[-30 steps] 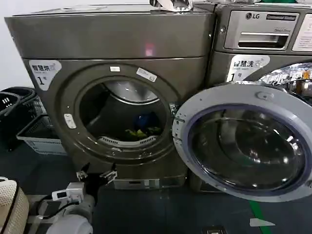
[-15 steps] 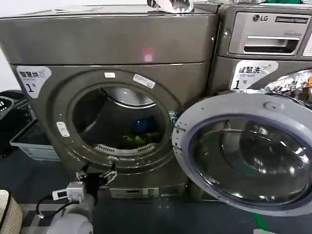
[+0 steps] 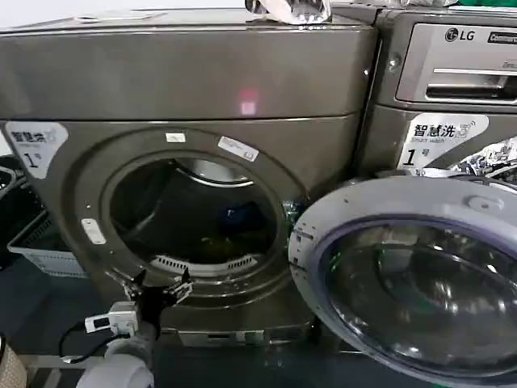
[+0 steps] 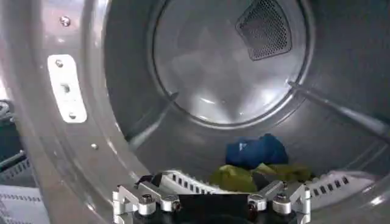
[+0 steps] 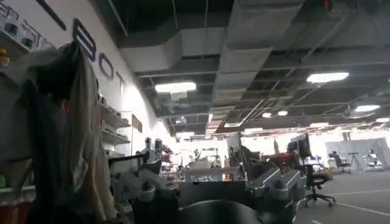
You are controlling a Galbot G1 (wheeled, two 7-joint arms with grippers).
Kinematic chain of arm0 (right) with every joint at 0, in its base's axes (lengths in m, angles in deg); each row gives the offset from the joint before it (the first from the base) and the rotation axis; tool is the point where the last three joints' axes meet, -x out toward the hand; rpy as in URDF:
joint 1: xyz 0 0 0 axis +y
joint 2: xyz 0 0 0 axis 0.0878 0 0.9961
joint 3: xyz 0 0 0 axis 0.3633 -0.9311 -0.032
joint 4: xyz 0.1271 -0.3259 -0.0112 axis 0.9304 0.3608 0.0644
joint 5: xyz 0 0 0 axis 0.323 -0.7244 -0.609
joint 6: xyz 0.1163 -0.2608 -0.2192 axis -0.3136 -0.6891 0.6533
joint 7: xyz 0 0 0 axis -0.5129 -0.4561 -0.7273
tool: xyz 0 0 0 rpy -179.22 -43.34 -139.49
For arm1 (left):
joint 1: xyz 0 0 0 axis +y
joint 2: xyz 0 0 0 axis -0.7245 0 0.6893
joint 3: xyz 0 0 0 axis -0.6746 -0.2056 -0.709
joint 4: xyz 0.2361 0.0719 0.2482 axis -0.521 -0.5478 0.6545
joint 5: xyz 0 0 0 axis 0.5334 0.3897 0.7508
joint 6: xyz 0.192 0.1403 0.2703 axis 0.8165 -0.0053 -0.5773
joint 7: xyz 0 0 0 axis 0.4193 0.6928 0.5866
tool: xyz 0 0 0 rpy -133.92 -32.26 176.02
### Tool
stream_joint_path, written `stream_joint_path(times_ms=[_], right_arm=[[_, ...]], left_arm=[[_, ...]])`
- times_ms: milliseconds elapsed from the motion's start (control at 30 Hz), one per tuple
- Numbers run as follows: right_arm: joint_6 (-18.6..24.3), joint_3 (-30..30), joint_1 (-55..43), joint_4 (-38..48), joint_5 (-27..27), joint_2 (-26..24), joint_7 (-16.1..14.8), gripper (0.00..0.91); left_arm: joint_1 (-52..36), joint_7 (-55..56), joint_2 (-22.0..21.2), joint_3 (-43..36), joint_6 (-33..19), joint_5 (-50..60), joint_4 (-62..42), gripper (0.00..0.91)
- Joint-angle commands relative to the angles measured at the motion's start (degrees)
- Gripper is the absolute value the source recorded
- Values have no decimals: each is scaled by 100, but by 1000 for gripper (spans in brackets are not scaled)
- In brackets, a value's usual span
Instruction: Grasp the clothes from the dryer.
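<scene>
We see the left gripper (image 3: 155, 288) held up in front of the dryer (image 3: 186, 73), just at the low edge of the round hole. Its two fingers (image 3: 179, 287) are spread apart and hold nothing. In the left wrist view, the left gripper (image 4: 210, 201) points into the drum, and its fingers (image 4: 141, 199) stand wide with a big gap between them.

The clothes (image 4: 256, 163) lie past the gripper, deeper in the drum, on the drum floor. They are a small soft heap, with a dark blue piece on top and yellow-green cloth under it. The heap sits a little to the right of the middle of the gripper, and the gripper is not touching it. From the head view, the clothes (image 3: 234, 222) look small and dark inside the hole, above and to the right of the gripper.

The dryer door (image 3: 412, 275) hangs open, far off to the right of the gripper. A grey basket (image 3: 40, 246) stands on the floor to the left of the gripper.

In the right wrist view, the right gripper (image 5: 213, 189) points out at a big room, away from the dryer. Its fingers (image 5: 277, 185) are spread apart too, and it holds nothing.
</scene>
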Motion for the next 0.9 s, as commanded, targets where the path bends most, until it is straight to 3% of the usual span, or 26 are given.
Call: stream_joint_path(times_ms=[33, 667, 900], right_arm=[[2, -2, -8, -8, -5, -8, 3, 907], [125, -86, -45, -55, -10, 3, 42, 907], [182, -135, -64, -74, -2, 12, 43, 907]], left_arm=[[12, 4, 23, 31, 281, -17, -12, 907], [-66, -1, 44, 22, 281, -6, -42, 907], [-476, -65, -9, -23, 281, 203, -485, 907]])
